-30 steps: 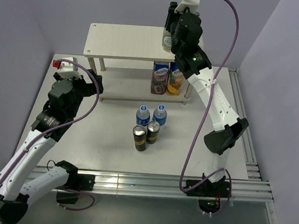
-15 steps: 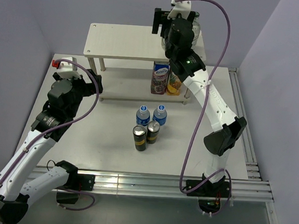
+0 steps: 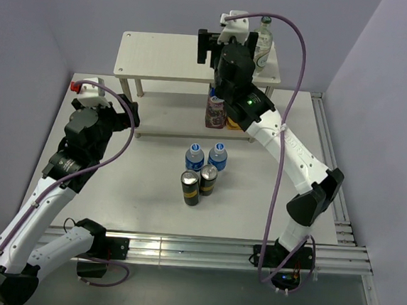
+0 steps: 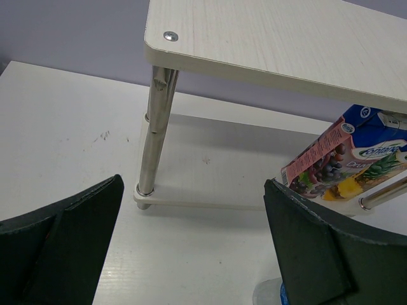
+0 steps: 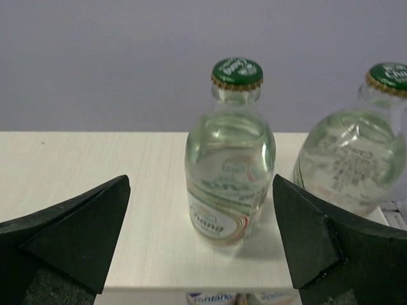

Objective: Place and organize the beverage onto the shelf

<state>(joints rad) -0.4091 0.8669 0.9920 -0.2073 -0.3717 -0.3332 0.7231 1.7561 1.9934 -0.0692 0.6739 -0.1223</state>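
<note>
Up on the top board, right gripper (image 5: 200, 216) has its fingers spread wide, gripping nothing. A clear green-capped glass bottle (image 5: 230, 171) stands upright just beyond, beside its twin (image 5: 350, 159) (like with like, I'd say). That pale two-tier wooden shelf (image 5: 76, 165) has room leftward. Meanwhile left gripper (image 4: 191, 248) gapes idle. Two blue-labelled water bottles (image 3: 206, 157) and two dark cans (image 3: 198, 184) wait on the table (image 3: 143, 190). The frame edge crops the twin; overhead, the right arm (image 3: 289, 146) hides one bottle.
</note>
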